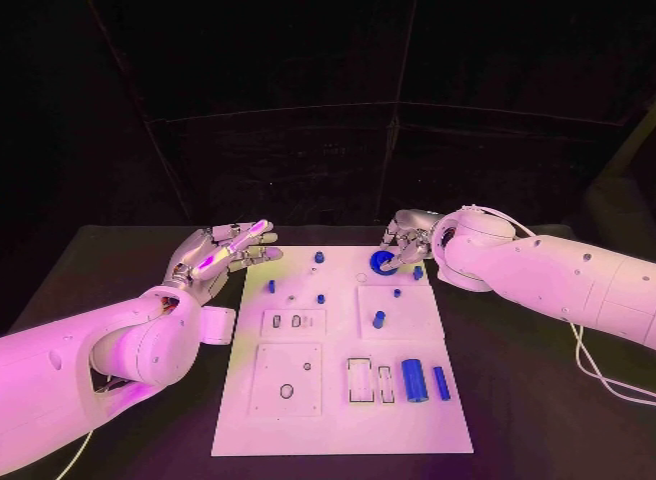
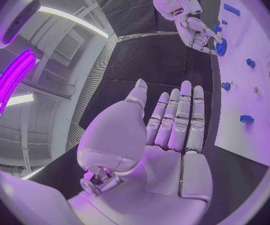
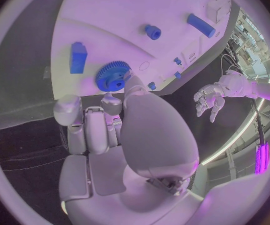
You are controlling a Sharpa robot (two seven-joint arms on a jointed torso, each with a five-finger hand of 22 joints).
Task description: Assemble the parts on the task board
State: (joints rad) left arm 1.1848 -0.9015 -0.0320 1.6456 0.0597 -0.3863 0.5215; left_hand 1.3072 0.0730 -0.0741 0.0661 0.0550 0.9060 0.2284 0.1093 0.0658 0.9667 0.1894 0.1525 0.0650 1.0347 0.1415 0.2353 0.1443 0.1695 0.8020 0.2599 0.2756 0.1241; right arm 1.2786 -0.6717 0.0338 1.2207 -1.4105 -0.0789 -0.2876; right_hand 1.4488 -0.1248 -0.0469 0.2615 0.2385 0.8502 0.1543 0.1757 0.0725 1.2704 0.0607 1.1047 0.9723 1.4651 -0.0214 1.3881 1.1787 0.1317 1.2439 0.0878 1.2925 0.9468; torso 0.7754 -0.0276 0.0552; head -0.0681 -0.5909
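The white task board (image 1: 343, 420) lies lengthwise in the middle of the black table. A blue gear (image 1: 382, 262) lies flat near the board's far edge. My right hand (image 1: 405, 238) is bent over the gear (image 3: 113, 76), its thumb and curled fingers gripping the rim. The left wrist view has the same hand (image 2: 197, 32) at the gear (image 2: 220, 46). My left hand (image 1: 220, 255) hovers off the board's far left corner, fingers (image 2: 182, 120) straight and apart, holding nothing. Small blue pegs (image 1: 379, 319) stand on the board. A blue cylinder (image 1: 412, 380) and a blue bar (image 1: 441, 382) lie near its front right.
A blue block (image 3: 78, 57) stands right next to the gear by my right hand. Recessed white plates with slots (image 1: 288, 380) fill the board's left half. A white cable (image 1: 602, 370) trails over the table (image 1: 544, 420) under my right arm.
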